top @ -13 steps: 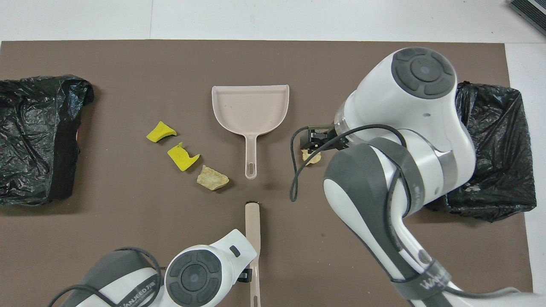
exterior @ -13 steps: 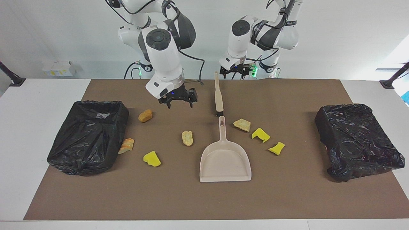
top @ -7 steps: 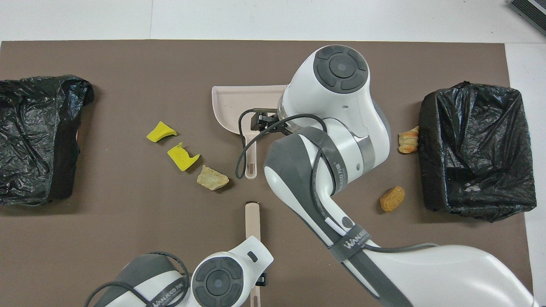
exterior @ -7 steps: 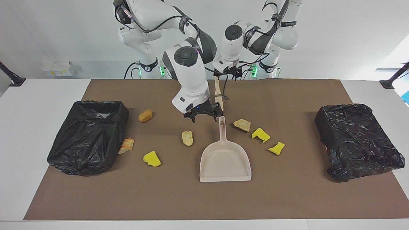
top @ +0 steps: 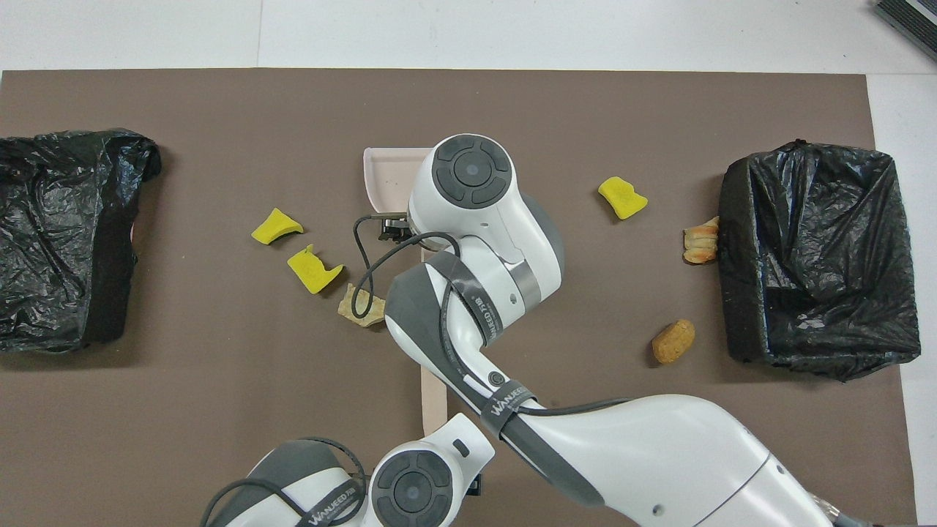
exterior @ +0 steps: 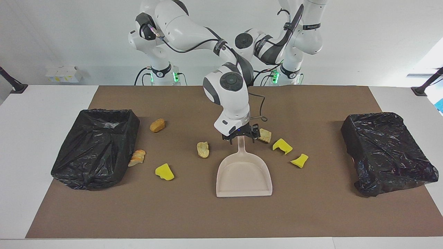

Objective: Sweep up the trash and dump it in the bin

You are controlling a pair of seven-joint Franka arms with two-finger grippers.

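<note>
Trash lay unswept; right pincer had swung to well above the dustpan handle, prongs wide, starting to close. Left pincer's state: cannot tell.

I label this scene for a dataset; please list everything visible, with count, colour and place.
yellow wedges: three, yellow, two beside dustpan toward left arm's end, one toward right arm's.
bread-like lumps: four, tan to orange, one against right arm's bin, three on mat.
dustpan: one, beige, mat's middle.
brush: one, beige, nearer robots than dustpan, mostly hidden.
bins: two, black-bagged, mat's ends.
mat: one, brown, on white table.
right gripper: jaws open well above dustpan handle.
left gripper: mostly hidden, over brush handle.
</note>
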